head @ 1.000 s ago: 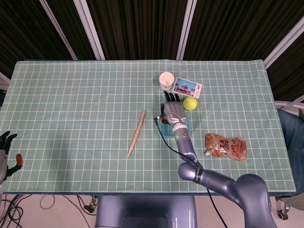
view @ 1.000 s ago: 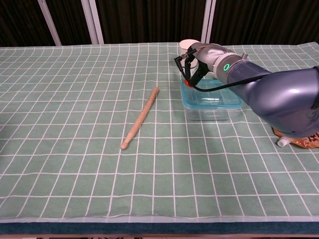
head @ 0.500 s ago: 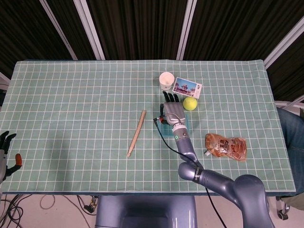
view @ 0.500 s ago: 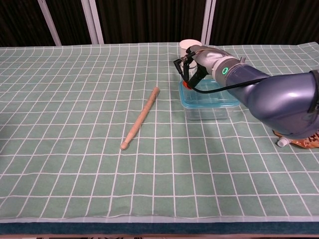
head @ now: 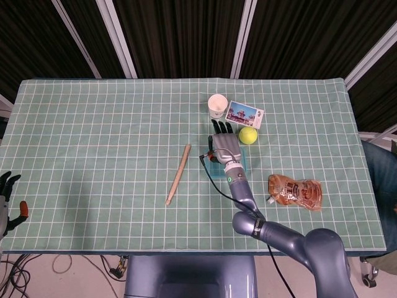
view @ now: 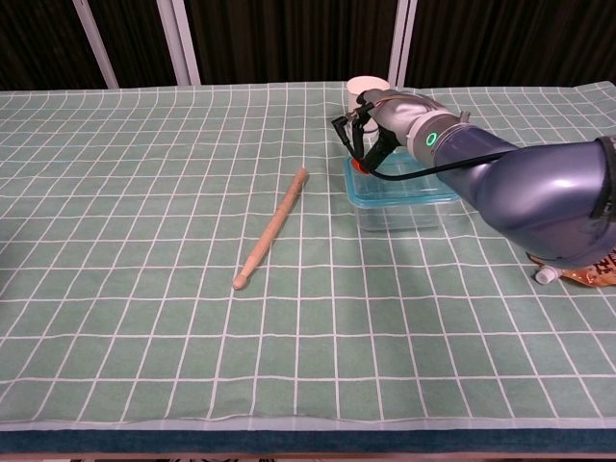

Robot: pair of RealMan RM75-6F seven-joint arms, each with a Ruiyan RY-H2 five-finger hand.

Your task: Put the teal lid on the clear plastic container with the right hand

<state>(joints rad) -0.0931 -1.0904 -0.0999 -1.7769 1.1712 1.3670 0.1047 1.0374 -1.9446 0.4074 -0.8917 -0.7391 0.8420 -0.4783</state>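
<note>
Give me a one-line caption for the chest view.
Right hand is at the teal lid atop the clear plastic container, wooden stick alongside.

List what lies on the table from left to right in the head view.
Wooden stick → paper cup → tennis ball → snack packet.

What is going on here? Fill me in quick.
The robot's right hand is at the teal lid, which sits on the clear plastic container. The left hand hangs off the table's left edge holding nothing. A wooden stick, cup and tennis ball lie untouched.
</note>
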